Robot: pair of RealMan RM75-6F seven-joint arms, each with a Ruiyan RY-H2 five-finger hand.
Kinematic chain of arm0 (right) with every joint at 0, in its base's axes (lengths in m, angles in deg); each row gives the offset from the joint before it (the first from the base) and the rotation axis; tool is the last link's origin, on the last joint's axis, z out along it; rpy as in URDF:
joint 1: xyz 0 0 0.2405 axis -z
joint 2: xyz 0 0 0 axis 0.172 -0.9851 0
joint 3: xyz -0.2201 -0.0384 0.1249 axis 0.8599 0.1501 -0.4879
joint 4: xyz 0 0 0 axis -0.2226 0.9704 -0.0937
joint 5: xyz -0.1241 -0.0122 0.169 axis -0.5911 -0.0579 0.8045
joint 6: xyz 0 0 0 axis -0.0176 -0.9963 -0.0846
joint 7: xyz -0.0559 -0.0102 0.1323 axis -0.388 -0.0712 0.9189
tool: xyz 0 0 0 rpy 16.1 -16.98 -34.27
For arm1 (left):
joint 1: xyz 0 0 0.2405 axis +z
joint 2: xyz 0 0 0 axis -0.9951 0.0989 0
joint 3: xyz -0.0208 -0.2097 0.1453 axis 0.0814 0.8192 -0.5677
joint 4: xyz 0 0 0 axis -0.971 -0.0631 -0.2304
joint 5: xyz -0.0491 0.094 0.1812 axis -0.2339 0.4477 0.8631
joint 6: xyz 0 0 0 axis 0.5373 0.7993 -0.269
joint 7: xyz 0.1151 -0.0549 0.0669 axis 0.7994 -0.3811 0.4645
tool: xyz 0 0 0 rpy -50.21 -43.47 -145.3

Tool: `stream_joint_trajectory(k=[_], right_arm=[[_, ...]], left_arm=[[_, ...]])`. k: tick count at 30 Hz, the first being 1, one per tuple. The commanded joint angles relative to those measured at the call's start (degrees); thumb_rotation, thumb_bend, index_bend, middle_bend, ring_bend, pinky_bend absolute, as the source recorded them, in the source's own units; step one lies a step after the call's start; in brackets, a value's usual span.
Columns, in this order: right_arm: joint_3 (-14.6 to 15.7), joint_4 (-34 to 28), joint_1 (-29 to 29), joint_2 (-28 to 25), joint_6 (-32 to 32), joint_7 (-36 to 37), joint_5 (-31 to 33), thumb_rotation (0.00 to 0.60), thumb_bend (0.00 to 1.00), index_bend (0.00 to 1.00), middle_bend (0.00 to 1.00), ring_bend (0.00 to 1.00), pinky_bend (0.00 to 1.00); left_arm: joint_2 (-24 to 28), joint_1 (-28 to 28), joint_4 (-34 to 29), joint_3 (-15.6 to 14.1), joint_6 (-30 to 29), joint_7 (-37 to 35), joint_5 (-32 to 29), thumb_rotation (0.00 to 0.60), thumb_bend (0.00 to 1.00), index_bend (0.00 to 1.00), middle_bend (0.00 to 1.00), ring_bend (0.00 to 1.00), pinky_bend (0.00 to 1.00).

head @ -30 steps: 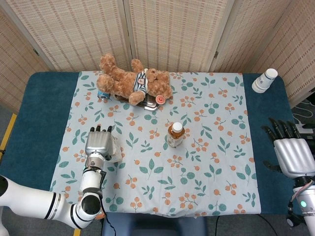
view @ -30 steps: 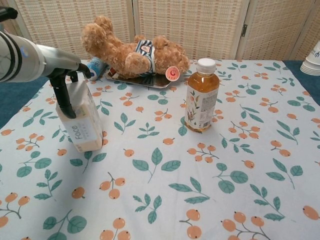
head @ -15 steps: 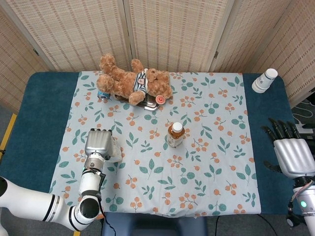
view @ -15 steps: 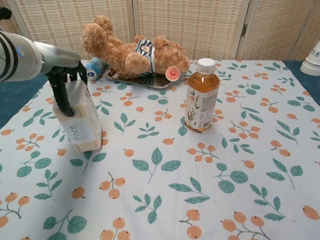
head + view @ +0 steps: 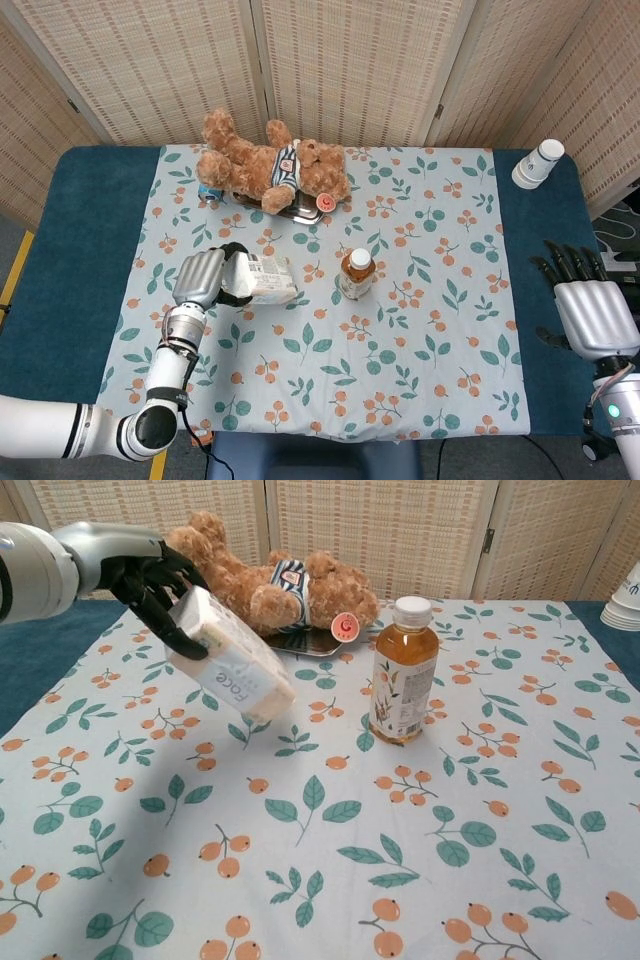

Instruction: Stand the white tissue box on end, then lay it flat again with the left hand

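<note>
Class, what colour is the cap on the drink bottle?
White cap, clearest in the chest view.

Tissue box (image 5: 262, 280) left of the bottle (image 5: 356, 273), teddy bear (image 5: 270, 166) on a tray (image 5: 300, 640) behind both.

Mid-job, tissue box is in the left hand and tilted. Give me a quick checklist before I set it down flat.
1. Grip: left hand holds the tissue box at its upper end. Ok.
2. Box pose: tilted, lower end toward the cloth, not yet flat. Not ok.
3. Lower end touching the tablecloth: not yet.
4. Landing spot: bare cloth under and beside the box. Ok.
5. Bottle stands apart to the box's right. Ok.
6. Teddy bear and tray behind, apart from the box. Ok.
7. Right hand open at the table's right edge, out of the way. Ok.
</note>
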Motion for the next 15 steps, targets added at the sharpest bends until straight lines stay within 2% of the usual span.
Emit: stream_joint_trajectory(k=[1, 5, 9, 15], right_arm=[[0.06, 0.11, -0.16, 0.12, 0.22, -0.15, 0.24, 0.600, 0.12, 0.14, 0.00, 0.00, 0.00], [0.00, 0.18, -0.36, 0.33, 0.17, -0.30, 0.53, 0.600, 0.12, 0.14, 0.00, 0.00, 0.00], [0.10, 0.27, -0.51, 0.40, 0.42, -0.32, 0.81, 0.600, 0.12, 0.14, 0.00, 0.00, 0.00], [0.40, 0.25, -0.75, 0.69, 0.89, -0.63, 0.94, 0.600, 0.12, 0.14, 0.00, 0.00, 0.00]], left_arm=[[1.27, 11.15, 7.60, 0.75, 15.46, -25.94, 18.67, 0.600, 0.20, 0.39, 0.55, 0.29, 0.32], [-3.51, 15.87, 15.63, -1.55, 14.50, -39.94, 34.44, 0.600, 0.20, 0.39, 0.55, 0.30, 0.33], [-8.45, 18.55, 23.61, -4.26, 11.82, -49.78, 44.11, 0.600, 0.20, 0.41, 0.57, 0.32, 0.38], [-15.63, 21.23, 34.37, -6.99, 8.06, -57.48, 49.75, 0.600, 0.20, 0.41, 0.57, 0.33, 0.39]])
